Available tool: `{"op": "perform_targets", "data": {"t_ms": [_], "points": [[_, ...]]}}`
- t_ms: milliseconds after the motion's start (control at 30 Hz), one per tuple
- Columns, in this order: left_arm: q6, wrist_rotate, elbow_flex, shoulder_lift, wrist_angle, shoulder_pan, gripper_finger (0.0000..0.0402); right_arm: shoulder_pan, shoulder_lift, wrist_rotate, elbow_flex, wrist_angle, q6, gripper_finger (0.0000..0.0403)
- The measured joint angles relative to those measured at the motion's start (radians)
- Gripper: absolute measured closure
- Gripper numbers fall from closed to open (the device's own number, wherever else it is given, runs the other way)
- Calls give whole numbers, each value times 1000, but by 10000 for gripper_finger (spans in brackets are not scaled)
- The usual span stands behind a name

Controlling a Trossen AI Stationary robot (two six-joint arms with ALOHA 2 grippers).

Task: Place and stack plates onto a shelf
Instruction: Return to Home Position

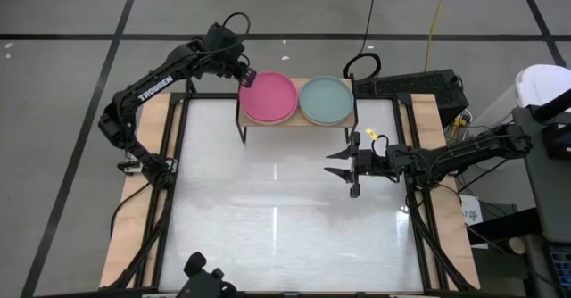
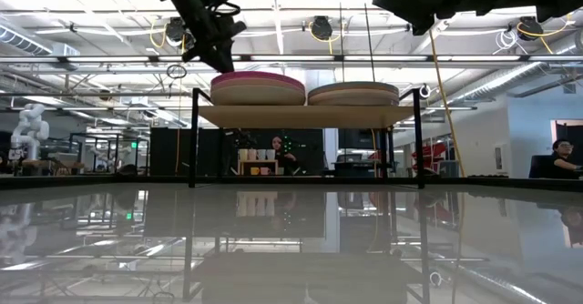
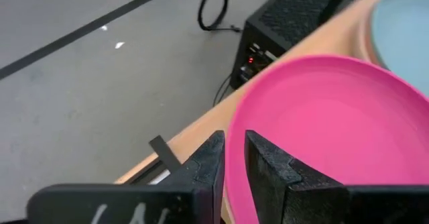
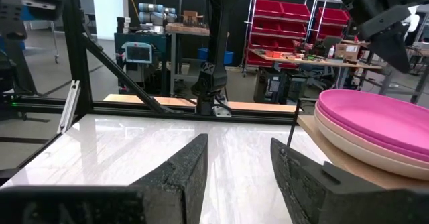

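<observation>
- The left gripper (image 1: 247, 77) hung at the far left rim of the magenta plate (image 1: 268, 97); whether it pinched that rim or stood free could not be told.
- The right gripper (image 1: 332, 164) hovered over the table (image 1: 268, 227) in front of the shelf (image 1: 296, 124), its jaws spread and empty.
- The magenta plate topped a pale stack on the shelf's left half.
- The teal plate (image 1: 326, 99) topped a beige stack on its right half, just beside the magenta one.
</observation>
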Motion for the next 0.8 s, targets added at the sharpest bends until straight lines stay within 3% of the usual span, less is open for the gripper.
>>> {"op": "perform_targets", "data": {"t_ms": [233, 500, 600, 800], "points": [[42, 32, 0, -5, -3, -15, 331, -1, 0, 1, 0, 0, 0, 259], [48, 69, 9, -39, -6, -17, 236, -1, 0, 2, 0, 0, -4, 259], [78, 113, 9, -79, -11, -18, 210, -1, 0, 1, 0, -1, -4, 259], [119, 196, 10, -220, -38, -45, 204, 1, -28, 0, 0, -42, 7, 259]]}}
